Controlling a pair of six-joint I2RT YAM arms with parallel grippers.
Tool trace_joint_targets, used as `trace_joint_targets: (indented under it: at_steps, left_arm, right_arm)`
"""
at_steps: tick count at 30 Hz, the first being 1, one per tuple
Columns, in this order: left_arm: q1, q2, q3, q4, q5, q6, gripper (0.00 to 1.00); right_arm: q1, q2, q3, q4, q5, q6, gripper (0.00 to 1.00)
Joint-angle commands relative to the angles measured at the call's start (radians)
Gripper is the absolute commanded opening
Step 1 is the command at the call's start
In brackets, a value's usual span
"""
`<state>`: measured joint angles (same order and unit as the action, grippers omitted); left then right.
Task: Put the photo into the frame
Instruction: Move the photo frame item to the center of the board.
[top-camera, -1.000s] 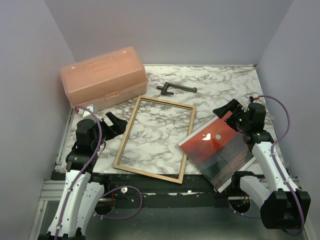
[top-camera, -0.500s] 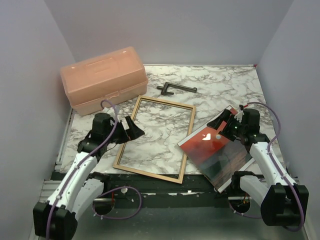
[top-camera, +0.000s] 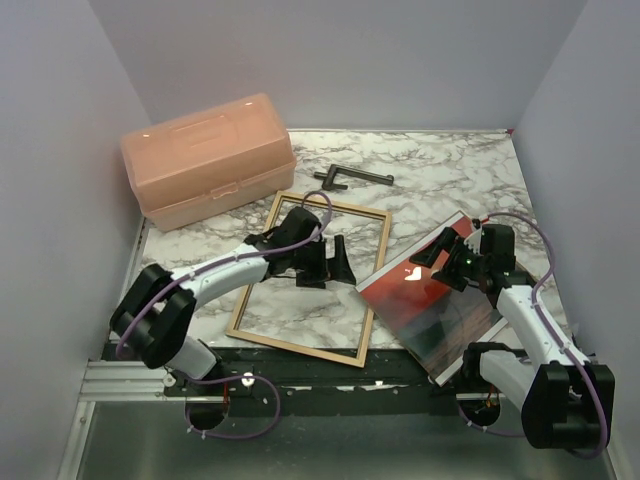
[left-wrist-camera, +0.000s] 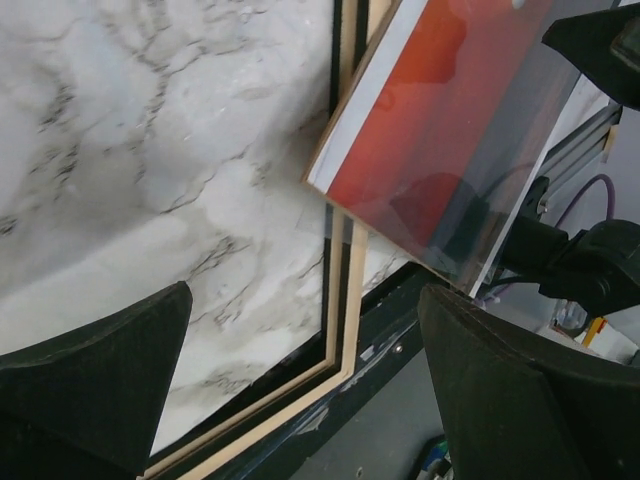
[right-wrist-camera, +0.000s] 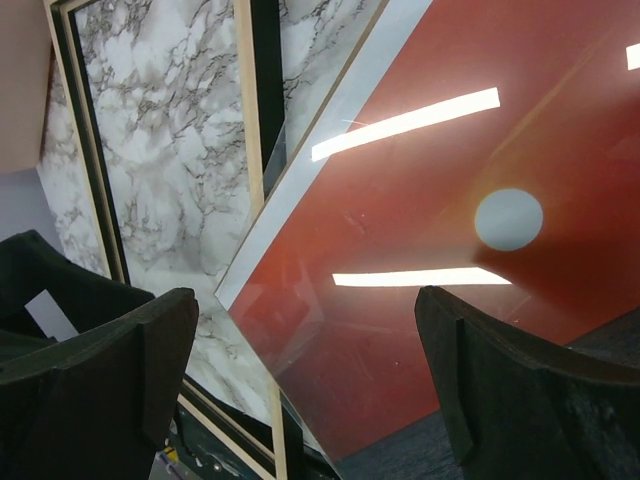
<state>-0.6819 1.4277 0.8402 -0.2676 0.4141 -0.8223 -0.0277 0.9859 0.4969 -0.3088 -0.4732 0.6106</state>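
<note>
Hovering wide open and empty, the left tool (top-camera: 335, 262) sits over the frame (top-camera: 300, 348), its arm stretched across it; the photo (top-camera: 440, 310) lies just right of it on the desk (top-camera: 440, 170), askew, one corner overlapping the frame's right edge; the right tool (top-camera: 432, 255), likewise spread empty, hangs directly above the photo

The left fingers (top-camera: 344, 264) swung over the frame (top-camera: 332, 203), toward the photo (top-camera: 440, 312).
</note>
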Motion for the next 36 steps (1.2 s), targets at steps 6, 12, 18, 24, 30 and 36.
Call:
trace_joint_targets:
  at_steps: [6,12,18,24,30,36]
  left_arm:
    - [-0.085,0.193,0.133,0.124,0.003,-0.093,0.96]
    - [-0.087,0.279,0.157,0.213,0.043,-0.115,0.89]
    - [-0.088,0.368,0.202,0.249,0.075,-0.107,0.85]
    - [-0.091,0.410,0.180,0.387,0.149,-0.137,0.74]
    - [-0.097,0.447,0.162,0.459,0.206,-0.150,0.67]
    - [-0.099,0.474,0.168,0.453,0.233,-0.139,0.63]
  right_arm:
    - [0.000,-0.035,-0.022,-0.024,-0.055,0.025,1.00]
    - [0.000,-0.034,-0.003,-0.036,-0.061,0.024,1.00]
    - [0.000,-0.032,0.034,-0.054,-0.077,0.023,1.00]
    - [0.000,-0.041,0.085,-0.076,-0.077,0.029,1.00]
    - [0.000,-0.026,0.100,-0.066,-0.106,0.035,1.00]
    - [0.001,-0.032,0.099,-0.072,-0.120,0.042,1.00]
